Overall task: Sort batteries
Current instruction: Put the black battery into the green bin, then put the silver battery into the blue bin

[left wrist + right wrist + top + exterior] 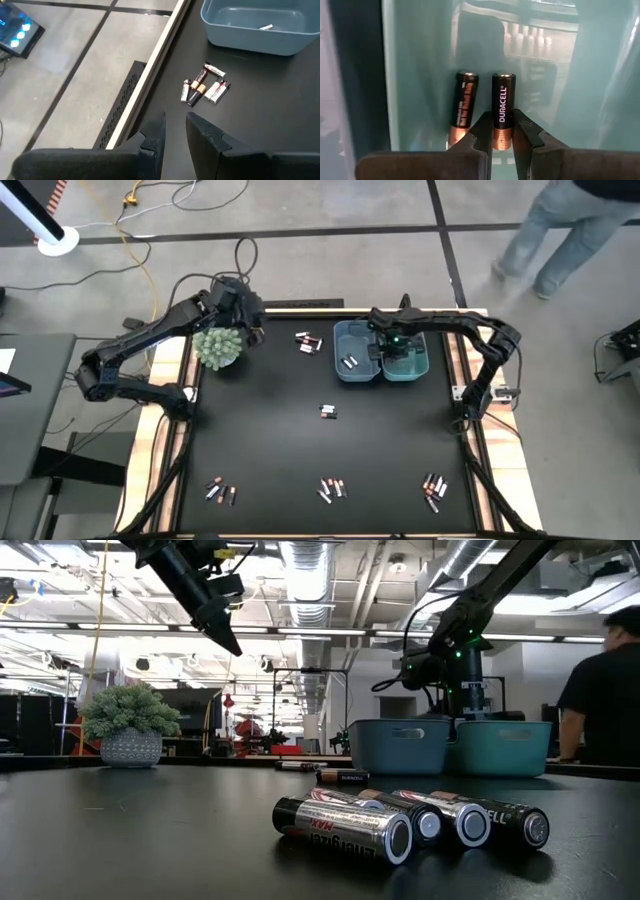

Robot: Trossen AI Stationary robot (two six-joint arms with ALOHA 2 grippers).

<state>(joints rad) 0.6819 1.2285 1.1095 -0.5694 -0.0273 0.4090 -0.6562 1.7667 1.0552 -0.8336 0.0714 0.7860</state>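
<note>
My right gripper (502, 142) clamped on copper end of Duracell battery (503, 107), inside teal bin (413, 367); battery's long axis points straight ahead from fingers, second cell (462, 107) parallel just beside. Left gripper (175, 132) slightly parted, empty, above table left of far-edge batteries (204, 90).

Potted plant (219, 347) at my tabletop (270, 440) far-left corner; yellow cable (135, 225) on floor; person (560, 230) beyond.

The worktop (330, 450) was viewed from straight overhead and level from its surface; both views shared the blue bins (381, 352).
</note>
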